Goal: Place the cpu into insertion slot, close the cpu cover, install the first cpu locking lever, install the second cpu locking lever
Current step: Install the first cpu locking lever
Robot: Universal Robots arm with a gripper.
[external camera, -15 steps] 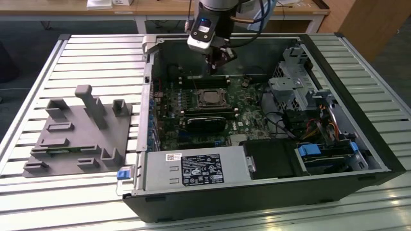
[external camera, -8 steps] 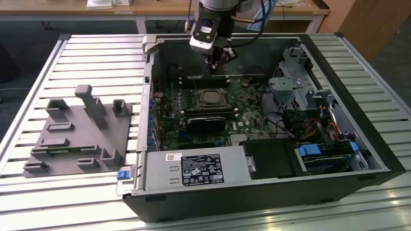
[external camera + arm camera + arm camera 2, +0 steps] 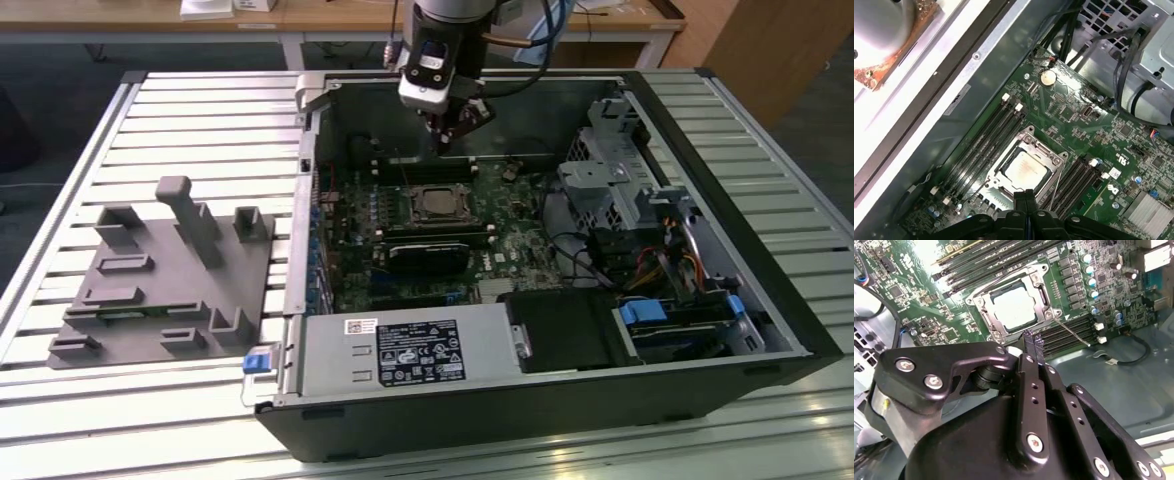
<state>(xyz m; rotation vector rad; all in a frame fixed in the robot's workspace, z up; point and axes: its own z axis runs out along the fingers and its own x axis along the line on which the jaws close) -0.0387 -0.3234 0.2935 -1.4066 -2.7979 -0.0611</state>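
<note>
Cpu [image 3: 1014, 310], pale and square, lies seated in the insertion slot [image 3: 999, 290] on the green board inside the open computer case [image 3: 694, 130], which rests on a slatted tabletop [image 3: 200, 110]. Around the cpu the cpu cover [image 3: 985, 307] lies flat as a silvery frame. A thin lever rod [image 3: 1074, 332] slants away from one corner beside the memory slots. Well above the socket's edge hang the fingers [image 3: 1028, 345], pressed together with nothing between them and touching no part.
</note>
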